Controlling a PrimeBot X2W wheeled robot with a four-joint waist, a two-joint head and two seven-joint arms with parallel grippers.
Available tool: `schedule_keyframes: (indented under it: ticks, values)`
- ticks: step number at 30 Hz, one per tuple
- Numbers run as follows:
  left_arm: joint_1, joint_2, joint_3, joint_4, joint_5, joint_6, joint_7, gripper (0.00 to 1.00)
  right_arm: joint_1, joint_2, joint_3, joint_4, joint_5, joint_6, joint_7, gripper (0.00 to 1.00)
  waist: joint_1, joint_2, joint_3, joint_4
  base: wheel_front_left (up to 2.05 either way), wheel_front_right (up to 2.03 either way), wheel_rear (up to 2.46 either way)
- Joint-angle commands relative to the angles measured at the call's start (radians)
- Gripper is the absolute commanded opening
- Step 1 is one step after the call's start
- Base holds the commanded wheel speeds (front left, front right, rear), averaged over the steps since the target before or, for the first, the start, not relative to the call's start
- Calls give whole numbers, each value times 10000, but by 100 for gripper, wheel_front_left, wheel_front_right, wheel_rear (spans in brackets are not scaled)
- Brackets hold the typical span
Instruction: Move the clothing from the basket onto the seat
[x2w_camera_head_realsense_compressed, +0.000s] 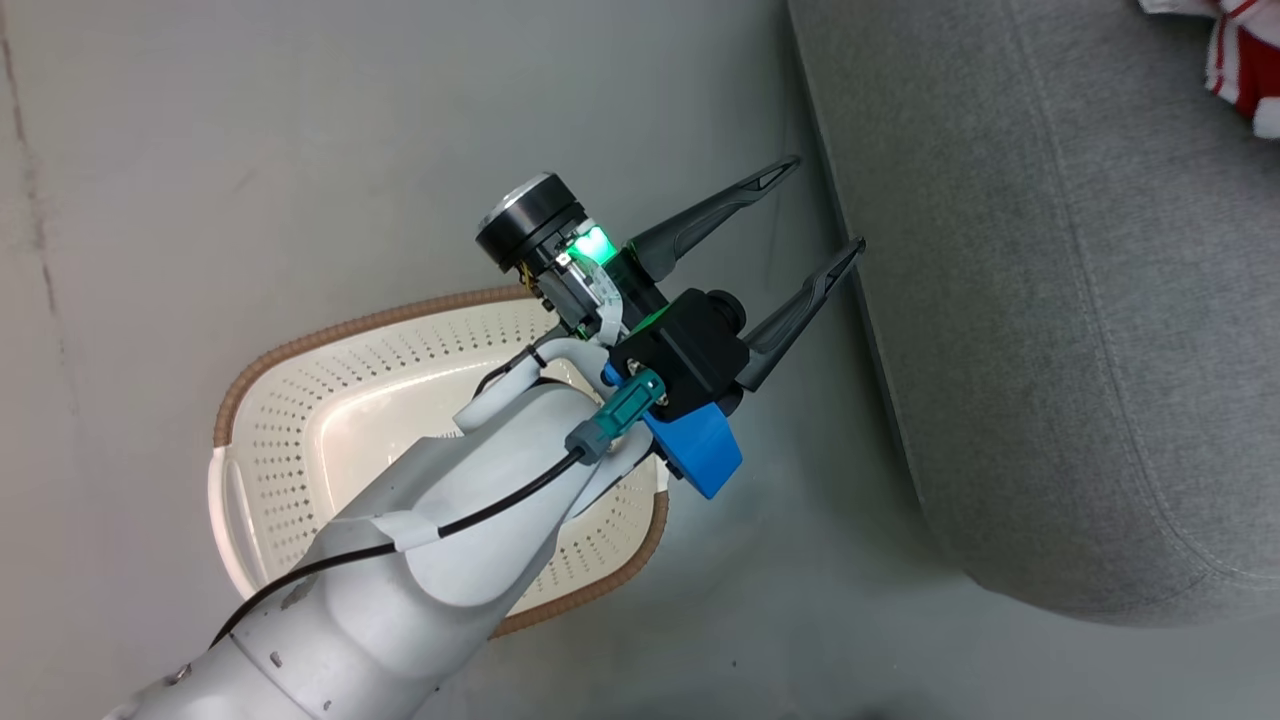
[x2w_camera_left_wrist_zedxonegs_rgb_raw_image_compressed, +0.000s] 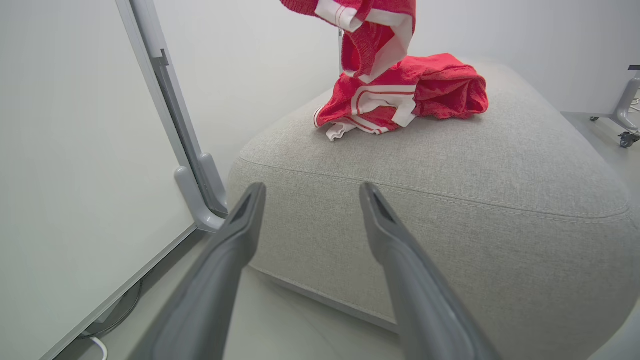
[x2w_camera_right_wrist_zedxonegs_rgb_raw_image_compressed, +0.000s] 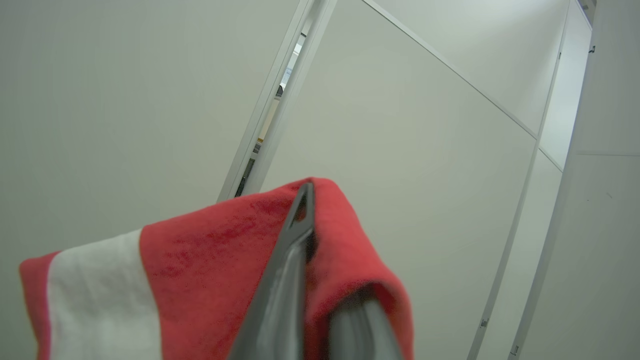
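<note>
Right gripper (x2w_camera_right_wrist_zedxonegs_rgb_raw_image_compressed: 325, 250) clamped on a fold of clothing (x2w_camera_right_wrist_zedxonegs_rgb_raw_image_compressed: 200, 260), cloth draped over one finger (x2w_camera_right_wrist_zedxonegs_rgb_raw_image_compressed: 290, 260); the rest dangles onto the seat (x2w_camera_left_wrist_zedxonegs_rgb_raw_image_compressed: 450, 190) below it. Risk: on opening, cloth snags that finger and drags back off. Left gripper (x2w_camera_head_realsense_compressed: 828, 202) spread, empty, just past the basket (x2w_camera_head_realsense_compressed: 380, 320).

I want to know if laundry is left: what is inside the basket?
The basket shows bare perforated plastic along its left inner walls and part of its bottom. The left arm covers the middle and right part, so anything beneath it cannot be seen.
</note>
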Motion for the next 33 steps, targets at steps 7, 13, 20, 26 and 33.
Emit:
schedule_keyframes:
  ticks: [7, 13, 20, 26, 33]
  values:
    - [-259, 174, -29, -82, 100, 59, -26, 100, -651, -1732, -1205, 525, 71, 1, 0, 0, -1, 0, 493, -112, 0, 0, 0]
    - [-345, 269, -69, -155, 100, 58, -26, 100, -447, -2955, -2005, 2000, 353, 3, 1, 0, -1, 0, 633, -193, 0, 0, 0]
    - [-490, 365, -98, -201, 116, 61, -26, 100, -87, -2378, -1485, 3145, 490, 1, -2, 0, -1, 0, 952, -256, 0, 0, 0]
    - [-605, 346, -213, -165, 76, 50, -25, 100, 13, -1404, -1087, 3517, 372, 1, -2, 0, -1, 0, 1135, -157, 0, 0, 0]
    - [-695, 235, -232, -145, 16, 85, -25, 100, 574, -313, -1292, 3865, 150, 1, -2, 0, -1, 0, 1225, -27, 0, 0, 0]
